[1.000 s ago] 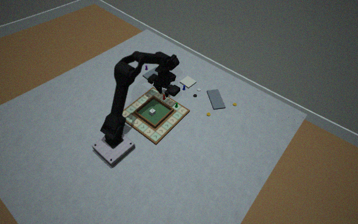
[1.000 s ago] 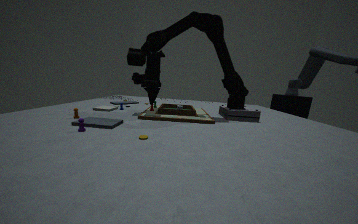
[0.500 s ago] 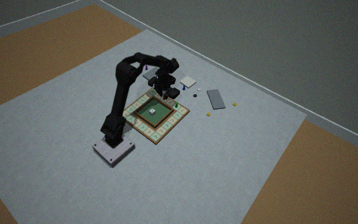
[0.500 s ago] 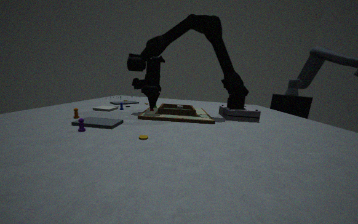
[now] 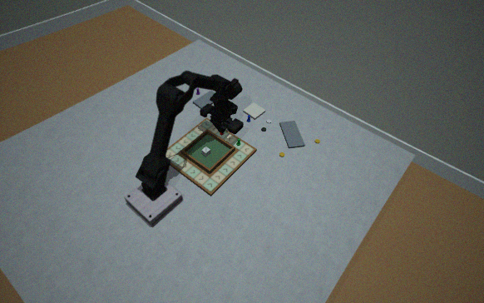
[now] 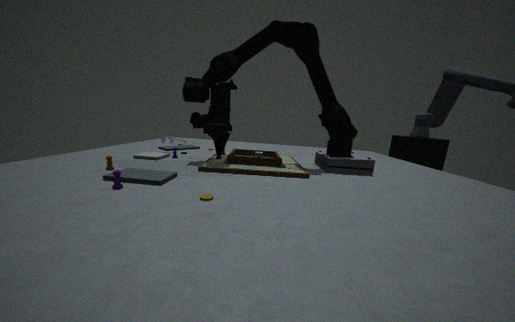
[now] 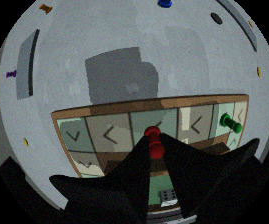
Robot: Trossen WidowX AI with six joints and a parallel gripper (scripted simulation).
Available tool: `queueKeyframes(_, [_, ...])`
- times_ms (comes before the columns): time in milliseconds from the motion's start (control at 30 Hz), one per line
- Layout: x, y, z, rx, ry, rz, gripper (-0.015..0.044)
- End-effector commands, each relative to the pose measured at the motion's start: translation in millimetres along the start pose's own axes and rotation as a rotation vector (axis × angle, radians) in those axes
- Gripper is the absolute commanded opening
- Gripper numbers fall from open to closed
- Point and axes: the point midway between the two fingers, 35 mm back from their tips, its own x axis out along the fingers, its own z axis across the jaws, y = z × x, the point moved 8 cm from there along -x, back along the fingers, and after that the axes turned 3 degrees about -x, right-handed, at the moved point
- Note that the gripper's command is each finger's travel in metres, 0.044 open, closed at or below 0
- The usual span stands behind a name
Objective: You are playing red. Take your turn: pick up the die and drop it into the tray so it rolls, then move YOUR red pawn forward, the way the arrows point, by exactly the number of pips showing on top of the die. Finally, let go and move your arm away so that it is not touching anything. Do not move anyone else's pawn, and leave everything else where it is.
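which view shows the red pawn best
The wrist view: the red pawn sits large and centred between the closed gripper fingers. The top view shows only a red speck under the gripper; in the exterior view it is barely visible.

Red pawn (image 7: 154, 143), green-floored tray (image 5: 219, 153)

We see the green pawn (image 7: 230, 123) standing two squares from our gripper (image 7: 155, 145), and the tray wall (image 5: 191, 159) rising just beside it.
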Motion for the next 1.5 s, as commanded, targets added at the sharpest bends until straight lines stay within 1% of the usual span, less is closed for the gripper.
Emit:
queueKeyframes(0, [-18, -3, 0, -0.003, 0.0, -0.005, 0.0])
queueKeyframes(533, [-115, 0, 3, -0.003, -0.001, -0.005, 0.0])
queueKeyframes(633, [-124, 2, 3, -0.003, -0.001, -0.005, 0.0])
queueKeyframes(800, [-122, 3, 6, -0.003, -0.001, -0.005, 0.0])
queueKeyframes(1467, [-55, 30, 82, -0.002, -0.008, -0.002, 0.0])
